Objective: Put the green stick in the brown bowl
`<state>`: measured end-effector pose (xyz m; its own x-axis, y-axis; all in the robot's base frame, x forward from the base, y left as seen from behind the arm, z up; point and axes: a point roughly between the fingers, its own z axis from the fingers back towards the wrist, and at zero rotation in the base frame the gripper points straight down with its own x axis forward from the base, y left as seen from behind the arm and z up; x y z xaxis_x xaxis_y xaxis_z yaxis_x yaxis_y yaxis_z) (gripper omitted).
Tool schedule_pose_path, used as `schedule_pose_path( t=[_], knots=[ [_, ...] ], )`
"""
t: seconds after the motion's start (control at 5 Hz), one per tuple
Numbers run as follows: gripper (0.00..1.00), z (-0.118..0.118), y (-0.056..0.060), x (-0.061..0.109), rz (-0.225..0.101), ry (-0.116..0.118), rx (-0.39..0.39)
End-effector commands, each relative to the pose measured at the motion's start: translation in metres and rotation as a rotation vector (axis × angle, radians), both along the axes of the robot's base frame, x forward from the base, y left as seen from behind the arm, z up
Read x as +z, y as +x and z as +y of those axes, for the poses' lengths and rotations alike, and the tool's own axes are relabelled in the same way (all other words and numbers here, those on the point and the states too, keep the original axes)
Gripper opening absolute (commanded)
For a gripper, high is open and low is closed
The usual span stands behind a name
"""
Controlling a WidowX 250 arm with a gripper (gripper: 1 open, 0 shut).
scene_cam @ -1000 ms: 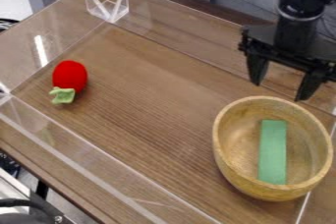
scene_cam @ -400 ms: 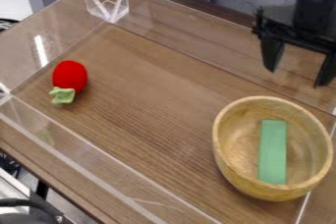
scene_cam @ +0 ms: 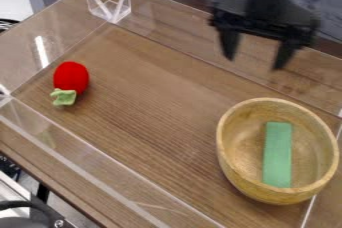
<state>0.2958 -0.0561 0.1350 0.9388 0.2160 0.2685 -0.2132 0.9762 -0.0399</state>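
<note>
The green stick [scene_cam: 278,153] lies flat inside the brown bowl [scene_cam: 237,153], a large light-tan wooden bowl at the right front of the table. My gripper [scene_cam: 255,55] hangs above the table behind and left of the bowl, pointing down. Its two black fingers stand wide apart with nothing between them, so it is open and well clear of the bowl and the stick.
A red ball-like toy with a green leafy base [scene_cam: 68,80] sits at the left. Clear acrylic walls [scene_cam: 54,140] fence in the wooden tabletop, with a clear folded stand [scene_cam: 110,7] at the back left corner.
The gripper rose from just behind the bowl and moved left across the back of the table, still open. The green stick stayed in the bowl.
</note>
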Motion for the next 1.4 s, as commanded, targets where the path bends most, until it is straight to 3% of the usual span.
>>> schedule_pose_path(
  t=[0.0,0.6,1.2],
  knots=[
    [1.0,0.03,0.007,0.015,-0.058,0.005,-0.015],
    [1.0,0.097,0.027,0.009,-0.052,0.063,-0.052],
    [1.0,0.101,0.049,-0.029,-0.039,0.056,0.032]
  ],
)
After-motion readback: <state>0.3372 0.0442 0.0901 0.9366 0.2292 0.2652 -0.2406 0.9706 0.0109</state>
